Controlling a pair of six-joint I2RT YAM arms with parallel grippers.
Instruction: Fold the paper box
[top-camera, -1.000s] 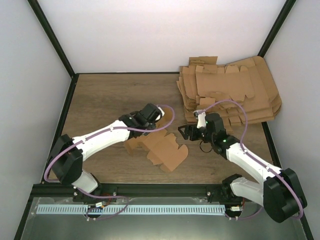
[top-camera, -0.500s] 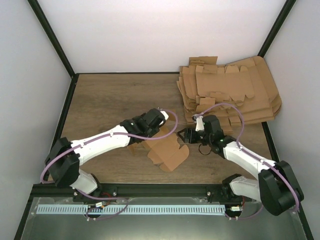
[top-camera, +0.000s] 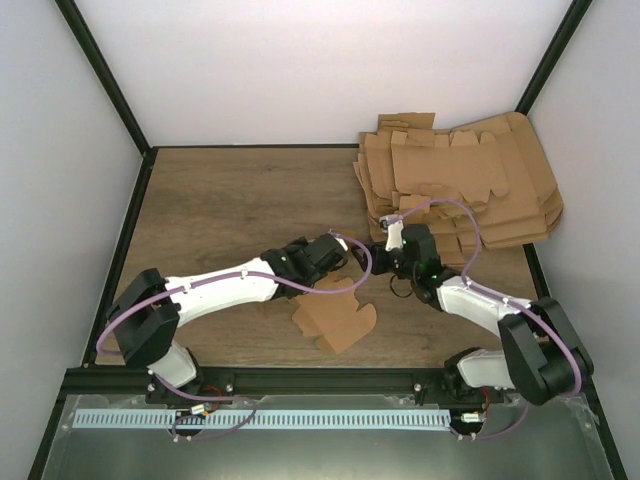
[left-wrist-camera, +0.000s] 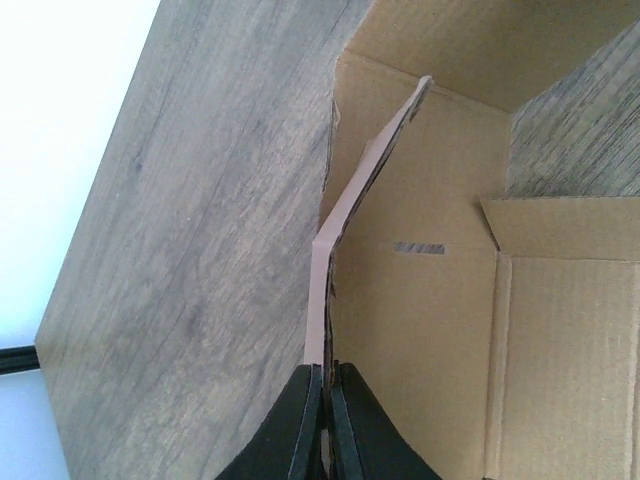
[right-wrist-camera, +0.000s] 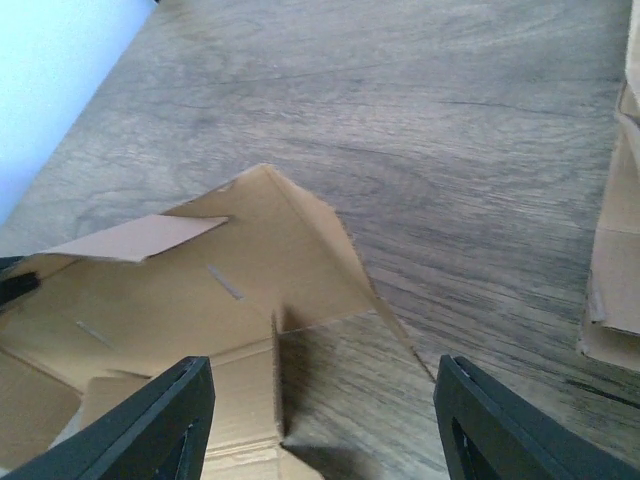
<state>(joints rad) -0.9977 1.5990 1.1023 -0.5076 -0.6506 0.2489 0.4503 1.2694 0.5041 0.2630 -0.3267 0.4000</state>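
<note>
The wooden table (top-camera: 200, 200) carries a pile of flat cardboard sheets (top-camera: 470, 180) at its far right corner. The left arm (top-camera: 220, 285) stretches across the wood towards that pile. The right arm (top-camera: 480, 305) lies just on the near side of the pile.

The paper box (top-camera: 335, 315) sits left of the pile and nearer the arm bases, apart from the pile. It is partly folded: its main panel lies flat on the wood and one flap stands up.

The left gripper (left-wrist-camera: 322, 375) has its jaws pressed together, pinching the thin edge of that raised flap. The right gripper (right-wrist-camera: 320, 385) hangs between the pile and the box with its jaws spread. A corner of the box lies below them, possibly untouched, though the view is too poor to be sure.
</note>
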